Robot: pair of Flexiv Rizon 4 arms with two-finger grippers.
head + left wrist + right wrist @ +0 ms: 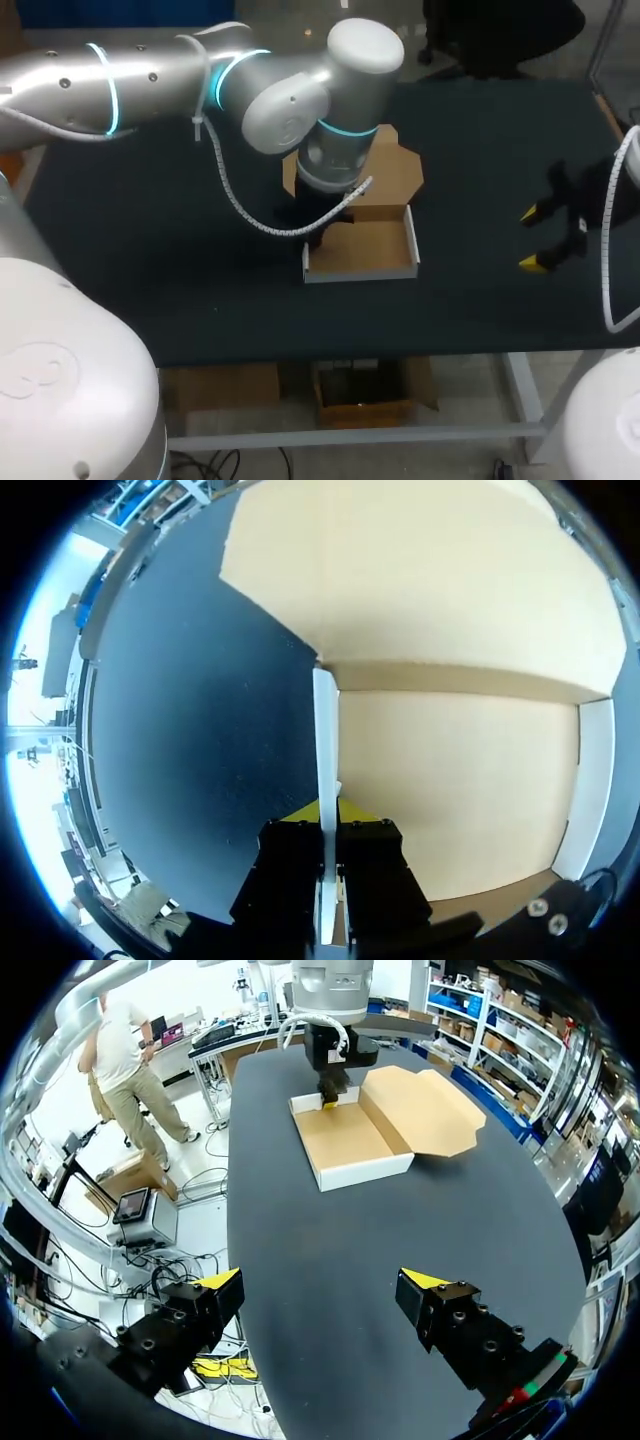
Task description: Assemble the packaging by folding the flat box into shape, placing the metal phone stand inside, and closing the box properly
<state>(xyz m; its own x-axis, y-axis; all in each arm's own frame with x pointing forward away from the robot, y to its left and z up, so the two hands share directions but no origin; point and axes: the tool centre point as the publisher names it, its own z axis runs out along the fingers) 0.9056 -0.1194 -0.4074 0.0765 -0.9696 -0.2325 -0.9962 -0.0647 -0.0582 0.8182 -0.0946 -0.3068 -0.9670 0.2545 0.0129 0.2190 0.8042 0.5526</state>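
Overhead, box [370, 246] partly behind left arm [290, 110].

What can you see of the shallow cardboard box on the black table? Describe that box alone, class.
The shallow brown cardboard box, white on its outer walls, sits upright on the black table. Its tray is formed and empty. Its notched lid flap is opened out on the far side, joined along the rear wall. The left end effector grips one side wall, with a finger on each face. Nothing else touches it.
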